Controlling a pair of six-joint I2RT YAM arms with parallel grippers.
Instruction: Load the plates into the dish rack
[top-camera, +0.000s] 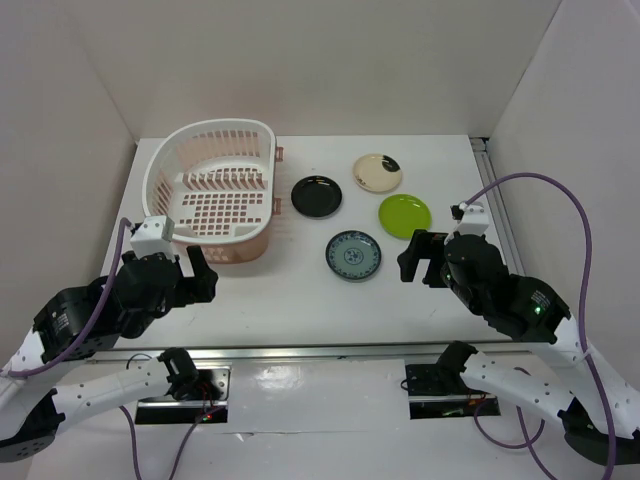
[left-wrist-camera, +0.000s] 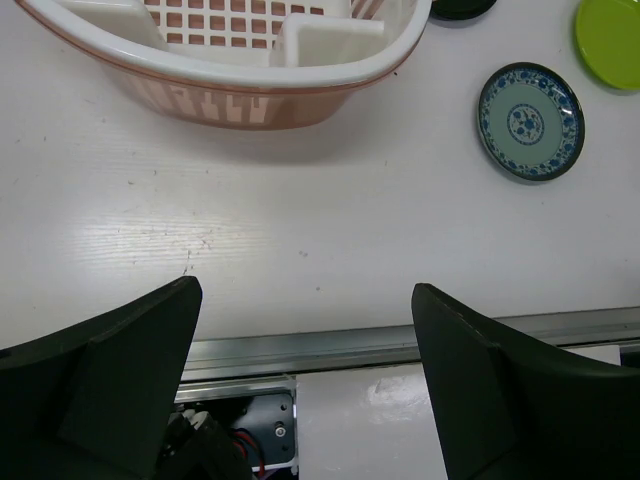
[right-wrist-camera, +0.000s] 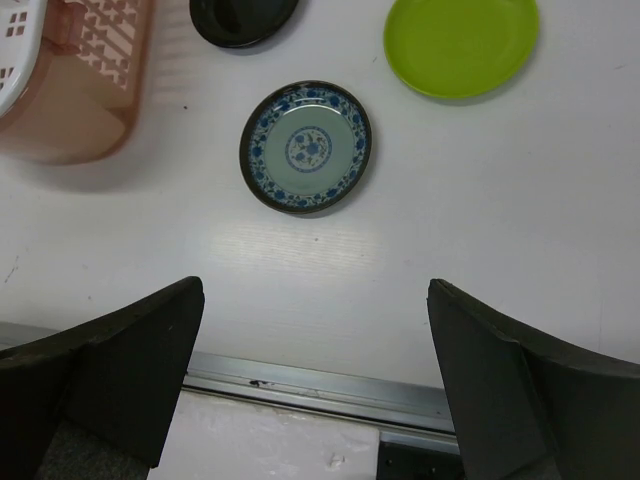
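- We see the rack (top-camera: 225, 128) standing at the far left of the table (top-camera: 300, 305), with its long side running away from the arms.
- All four plates lie flat on the table to the right of the rack, each apart from the others.
- The black plate (top-camera: 316, 196) is nearest the rack, just beside its right wall but not touching it.
- The cream plate (top-camera: 378, 172) lies farthest back, right of the black one, with a dark patch at its far right rim.
- The green plate (top-camera: 405, 215) sits nearer the arms than the cream one.
- The blue plate (top-camera: 353, 255) is the closest to the arms, in front of the gap between black and green.
- Our left claw (top-camera: 190, 268) hovers over the table by the rack's near end, jaws spread wide and holding nothing.
- Our right claw (top-camera: 424, 258) hovers just right of the blue plate and in front of the green one, jaws wide and holding nothing.
- In the right wrist view the blue plate lies ahead between the fingers, clear of both.
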